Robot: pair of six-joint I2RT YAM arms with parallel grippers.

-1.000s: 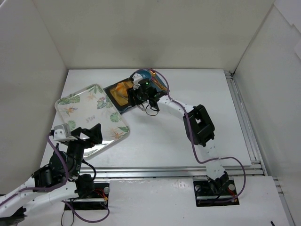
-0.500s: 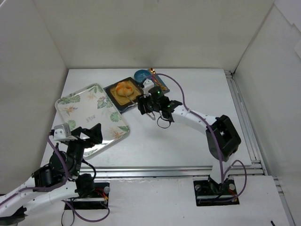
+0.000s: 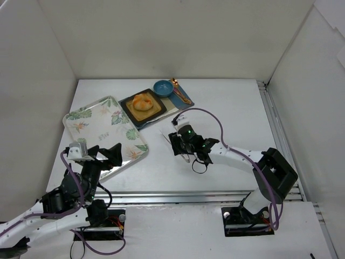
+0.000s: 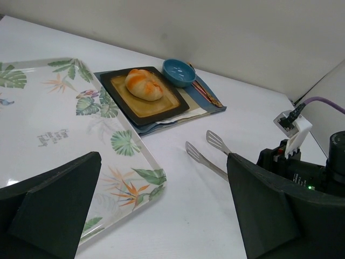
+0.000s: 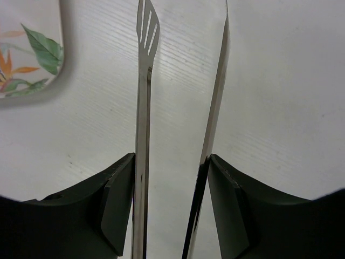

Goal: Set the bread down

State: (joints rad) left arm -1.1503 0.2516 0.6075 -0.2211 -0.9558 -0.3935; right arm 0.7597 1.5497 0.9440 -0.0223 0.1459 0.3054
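Note:
The bread (image 3: 142, 101), a round golden-orange bun, lies on the square dark plate (image 3: 129, 111) at the back of the table. It also shows in the left wrist view (image 4: 144, 84) on that plate (image 4: 116, 86). My right gripper (image 3: 181, 144) is well in front of the plate and is shut on metal tongs (image 3: 168, 135). The tongs' arms (image 5: 143, 135) stand apart and empty, pointing over bare table between my fingers (image 5: 170, 162). My left gripper (image 3: 97, 154) is wide open and empty by the tray's near corner (image 4: 161, 162).
A leaf-patterned tray (image 3: 105, 129) lies left of the plate. A blue bowl (image 3: 163, 87) and cutlery (image 3: 181, 94) sit on a blue mat behind the plate. White walls enclose the table on three sides.
My right gripper has drawn back from over the plate toward the near side with the tongs, and the bread has stayed on the plate. The left arm has shifted slightly.

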